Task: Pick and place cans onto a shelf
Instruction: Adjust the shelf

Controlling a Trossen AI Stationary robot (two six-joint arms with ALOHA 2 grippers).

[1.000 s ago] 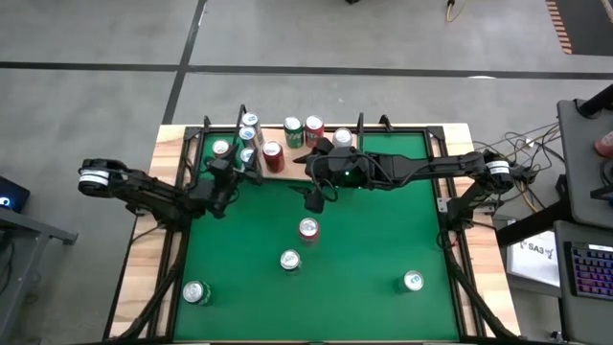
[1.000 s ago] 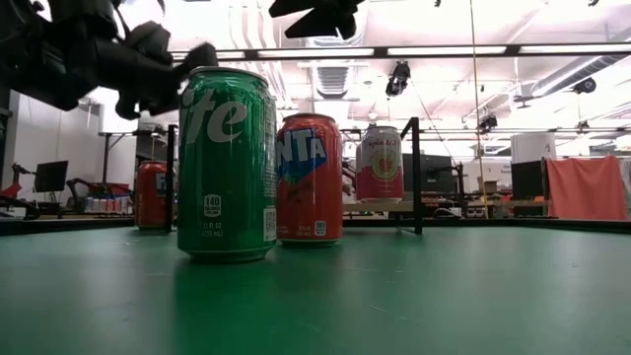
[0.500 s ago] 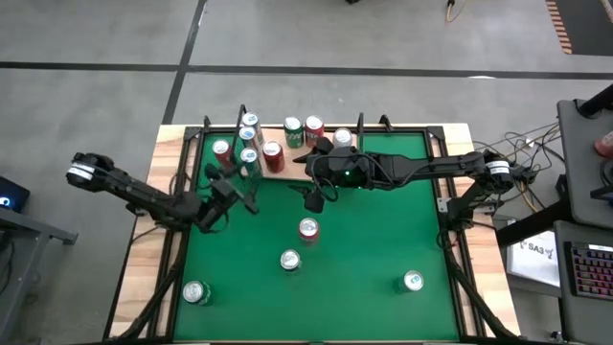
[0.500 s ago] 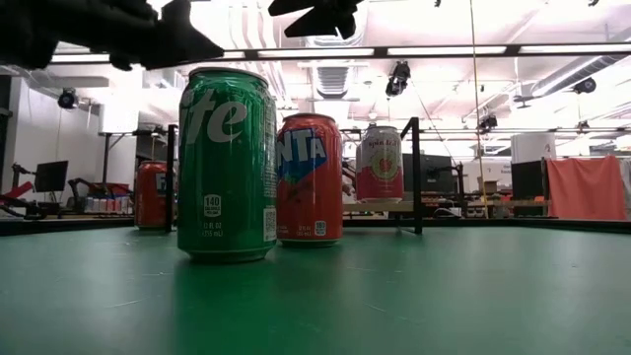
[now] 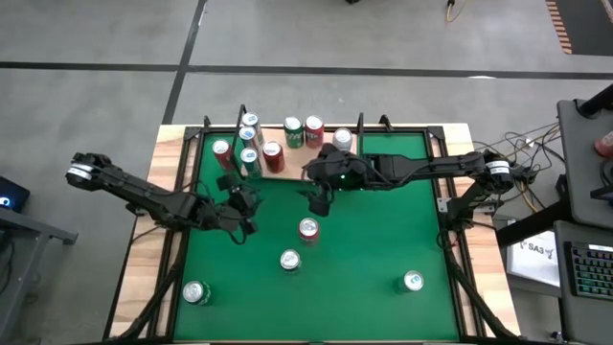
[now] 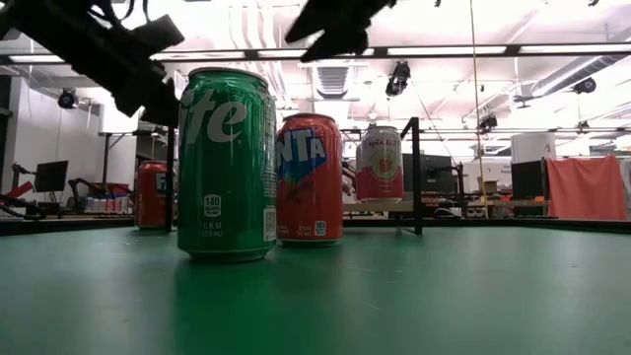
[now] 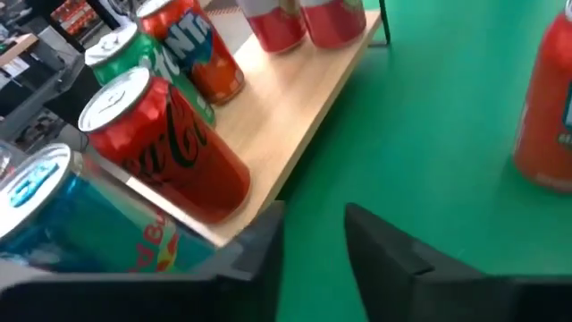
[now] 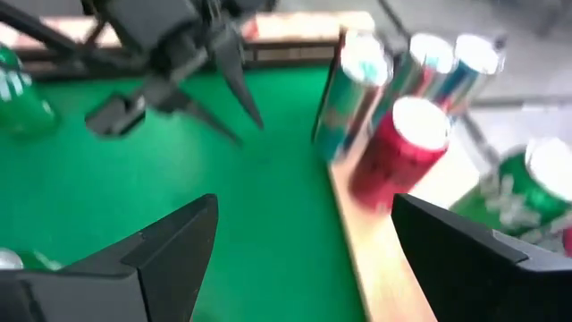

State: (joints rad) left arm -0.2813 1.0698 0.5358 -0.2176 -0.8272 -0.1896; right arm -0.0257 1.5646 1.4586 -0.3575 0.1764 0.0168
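Note:
Several cans stand upright on the shelf (image 5: 287, 163) at the table's far side, among them a red cola can (image 7: 170, 148), a teal can (image 7: 63, 219) and a green can (image 8: 527, 201). On the green table stand a red can (image 5: 308, 228), a green can (image 5: 289, 260) and two more green cans (image 5: 196, 292) (image 5: 413, 281). My left gripper (image 5: 247, 199) hovers just near of the shelf's left part. Its fingers (image 7: 393, 259) stand a narrow gap apart with nothing between them. My right gripper (image 5: 316, 199) hangs wide open and empty between the shelf and the red can.
Black wire uprights (image 6: 416, 173) rise at the shelf's ends. Light wooden borders (image 5: 144, 259) frame the table. The two grippers hang close together over the table's far middle. Bare green surface lies around the loose cans at the near side.
My left gripper has drawn back from the cans at the shelf's left end, toward the table's near edge and its middle, leaving the cans standing. My right gripper has come a little lower.

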